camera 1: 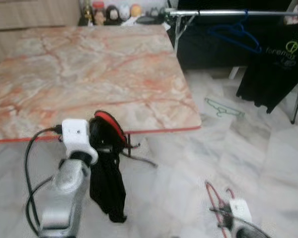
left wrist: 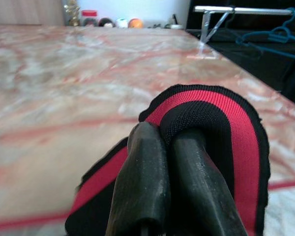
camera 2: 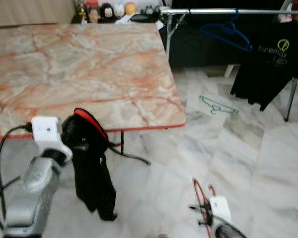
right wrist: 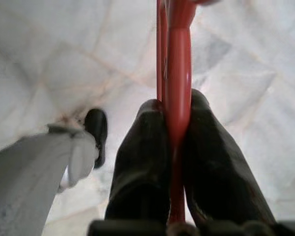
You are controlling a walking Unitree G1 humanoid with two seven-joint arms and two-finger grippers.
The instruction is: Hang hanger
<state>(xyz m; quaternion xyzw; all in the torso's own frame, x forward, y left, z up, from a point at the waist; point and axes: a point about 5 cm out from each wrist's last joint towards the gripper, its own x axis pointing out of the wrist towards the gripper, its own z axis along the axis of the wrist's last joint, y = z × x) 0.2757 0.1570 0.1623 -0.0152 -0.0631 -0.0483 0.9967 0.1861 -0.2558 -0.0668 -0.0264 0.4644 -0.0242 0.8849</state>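
right pincer (right wrist: 173, 142) is seen clamped on the red hanger (camera 1: 214, 198), its two black fingers (right wrist: 142, 162) pressed together on the thin red bar, low at the robot's right side over the marble floor (camera 1: 268, 163). the hanger's wire is held running along the fingers, so its long axis is pointed forward, away from the wrist; which end carries the hook cannot be told from these pictures.

left pincer (left wrist: 172, 172) is shown closed on a black garment with a red band (camera 1: 108, 163), held up just at the near edge of the counter (camera 1: 89, 74), the cloth left hanging down below the counter's rim.

the relation that matters: the silver rail (camera 1: 238, 12) is set far ahead and to the right, well apart from the red hanger and much higher than it. its long axis is laid across the view, left to right. a blue hanger (camera 1: 236, 34) and a dark shirt (camera 1: 275, 69) are already hung there; a green hanger (camera 1: 222, 108) is lying on the floor between.

the right arm is judged the nearer one to the rail. the hanger would need to be raised and carried forward, with the hook brought crosswise over the bar.
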